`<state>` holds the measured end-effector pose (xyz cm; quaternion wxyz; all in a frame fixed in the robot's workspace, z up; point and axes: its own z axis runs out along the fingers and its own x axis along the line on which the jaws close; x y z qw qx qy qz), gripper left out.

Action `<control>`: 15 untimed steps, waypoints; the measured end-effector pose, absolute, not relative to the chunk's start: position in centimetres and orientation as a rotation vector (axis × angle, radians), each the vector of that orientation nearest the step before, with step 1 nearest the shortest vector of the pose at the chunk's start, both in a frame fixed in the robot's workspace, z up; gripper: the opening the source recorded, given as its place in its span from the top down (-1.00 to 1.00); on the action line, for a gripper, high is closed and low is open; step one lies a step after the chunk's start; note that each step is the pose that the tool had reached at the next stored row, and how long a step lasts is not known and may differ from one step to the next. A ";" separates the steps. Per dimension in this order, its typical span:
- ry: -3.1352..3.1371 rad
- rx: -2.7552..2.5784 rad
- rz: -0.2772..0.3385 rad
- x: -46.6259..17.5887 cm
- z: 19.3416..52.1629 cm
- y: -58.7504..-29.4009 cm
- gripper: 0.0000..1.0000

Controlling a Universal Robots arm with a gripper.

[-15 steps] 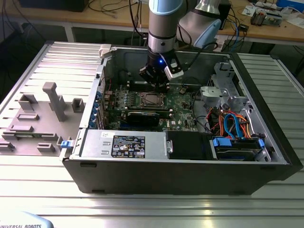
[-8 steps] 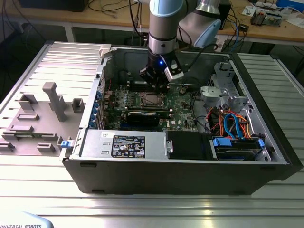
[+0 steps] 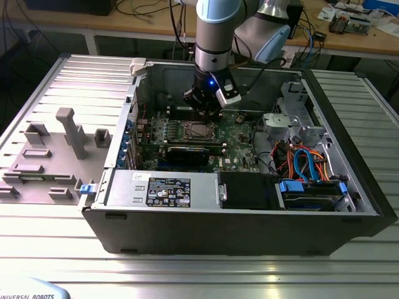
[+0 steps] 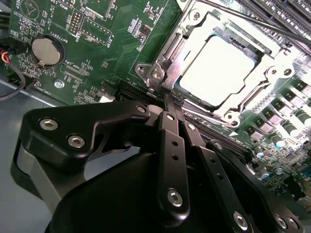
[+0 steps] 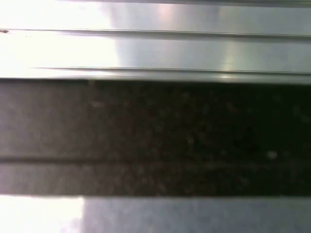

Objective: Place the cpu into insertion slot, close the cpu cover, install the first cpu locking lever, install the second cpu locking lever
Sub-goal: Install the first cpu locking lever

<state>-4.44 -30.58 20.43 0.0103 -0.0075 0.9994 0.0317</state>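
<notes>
The cpu [image 4: 218, 73], its silver top bright, lies in the insertion slot [image 3: 198, 129] on the green board inside the open computer case. The cpu cover [image 4: 171, 51] lies flat over it as a metal frame around the chip. One thin lever rod [image 4: 252, 20] crosses the far side of the socket and another [image 4: 204, 115] runs along the near side. My gripper [image 4: 167, 99] is shut, its black fingers pressed together with the tips at the socket's near corner. In the exterior view the gripper [image 3: 202, 112] hangs just behind the socket.
A coin battery [image 4: 47, 51] sits on the board beside the socket. A black card [image 3: 187, 154] lies in front of the socket, a power supply [image 3: 163, 189] at the case front, and cables [image 3: 299, 163] on the exterior view's right. A grey fixture with upright holders lies to the left.
</notes>
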 end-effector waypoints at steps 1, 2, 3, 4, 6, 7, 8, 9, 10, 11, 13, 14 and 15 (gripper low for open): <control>3.120 -0.023 0.099 -4.4 20.6 -30.6 0.79; 3.120 -0.023 0.099 -4.4 20.6 -30.6 0.79; 3.120 -0.023 0.099 -4.4 20.6 -30.6 0.79; 3.119 -0.023 0.099 -4.4 20.6 -30.6 0.79; 3.120 -0.024 0.099 -4.4 20.6 -30.6 0.79; 3.120 -0.024 0.098 -4.4 20.6 -30.6 0.79; 3.120 -0.024 0.098 -4.4 20.6 -30.6 0.79; 3.120 -0.024 0.095 -4.4 20.6 -30.6 0.79; 3.120 -0.023 0.091 -4.4 20.6 -30.6 0.79; 3.120 -0.024 0.087 -4.4 20.6 -30.6 0.79; 3.120 -0.024 0.079 -4.4 20.5 -30.6 0.79; 3.121 -0.024 0.074 -4.4 20.4 -30.6 0.79; 3.121 -0.024 0.071 -4.4 20.4 -30.6 0.79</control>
